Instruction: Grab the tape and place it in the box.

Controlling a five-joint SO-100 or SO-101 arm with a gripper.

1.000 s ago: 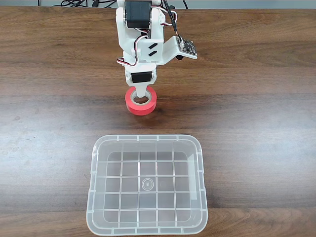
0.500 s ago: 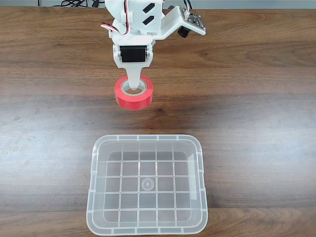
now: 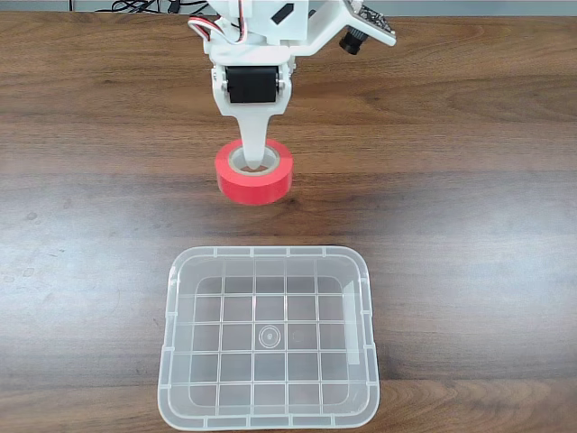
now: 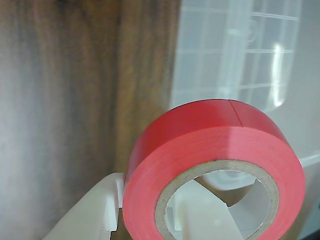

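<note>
Since the frame half a second earlier, the tape [image 3: 255, 171] had shifted slightly right and toward the box in the fixed view, and the arm's white body had risen further toward the top edge.

Nearest the wrist camera, the tape [image 4: 215, 165] filled the lower right of the wrist view, its pale core ring facing the lens. One white finger [image 4: 200, 210] passed through the core opening; a second white part sat against the roll's outer left side. The gripper [image 3: 257, 162] was thus clamped on the tape, one finger inside the ring and the other outside the roll wall.

In the fixed view, the narrow white finger [image 3: 255, 144] reached down into the core. The roll appeared to hang above the table [image 3: 469, 207], though the height could not be judged. It lay well apart from the box.

Beyond the roll in the wrist view, the box [image 4: 240, 55] appeared blurred at upper right, its ribbed grid faintly legible. In the fixed view, the box [image 3: 269, 260] rested on the dark wooden table at the lower centre, holding nothing. Black cables [image 3: 144, 5] lay along the table's far edge.
</note>
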